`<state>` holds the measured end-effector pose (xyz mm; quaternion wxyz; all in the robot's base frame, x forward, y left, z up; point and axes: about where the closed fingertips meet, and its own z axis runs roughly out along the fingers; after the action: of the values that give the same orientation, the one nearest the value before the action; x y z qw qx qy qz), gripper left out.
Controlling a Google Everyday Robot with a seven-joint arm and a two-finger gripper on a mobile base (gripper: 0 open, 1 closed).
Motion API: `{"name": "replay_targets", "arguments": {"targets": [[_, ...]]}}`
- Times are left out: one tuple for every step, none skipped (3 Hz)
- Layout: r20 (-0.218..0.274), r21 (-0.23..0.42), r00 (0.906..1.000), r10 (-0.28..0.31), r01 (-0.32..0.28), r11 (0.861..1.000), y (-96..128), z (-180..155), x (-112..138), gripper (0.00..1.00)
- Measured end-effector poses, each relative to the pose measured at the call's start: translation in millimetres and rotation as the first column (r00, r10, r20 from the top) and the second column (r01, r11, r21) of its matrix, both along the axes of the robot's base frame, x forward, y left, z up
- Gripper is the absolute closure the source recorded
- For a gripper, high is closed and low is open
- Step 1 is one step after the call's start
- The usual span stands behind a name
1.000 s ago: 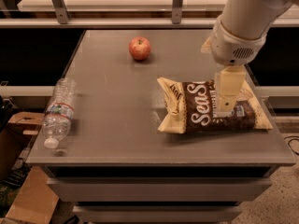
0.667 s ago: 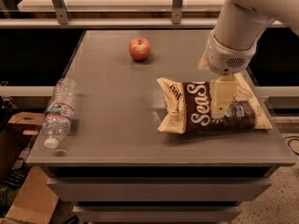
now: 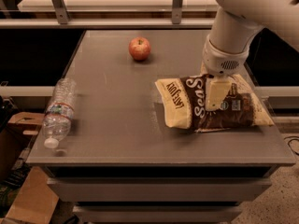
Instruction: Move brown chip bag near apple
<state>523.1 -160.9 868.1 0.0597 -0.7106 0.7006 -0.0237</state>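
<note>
Three things lie on the flat grey table (image 3: 117,129): a small round red apple (image 3: 139,48) near the far edge, a clear plastic water bottle (image 3: 58,112) on its side at the left, and a large crinkly brown chip bag (image 3: 194,110) at the right, well apart from the apple. The gripper (image 3: 217,94) sits on the bag's middle; whether it grasps the bag, I cannot tell.
</note>
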Motion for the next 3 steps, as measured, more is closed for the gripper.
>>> {"name": "replay_targets", "arguments": {"targets": [[0.027,-0.001,0.9996,-0.011,0.011,1.0,1,11,10,0.87],[0.083,-0.013,0.9964,-0.015,0.016,1.0,1,37,20,1.0],[0.162,-0.024,0.9867,-0.016,0.02,1.0,-2,71,26,1.0]]}}
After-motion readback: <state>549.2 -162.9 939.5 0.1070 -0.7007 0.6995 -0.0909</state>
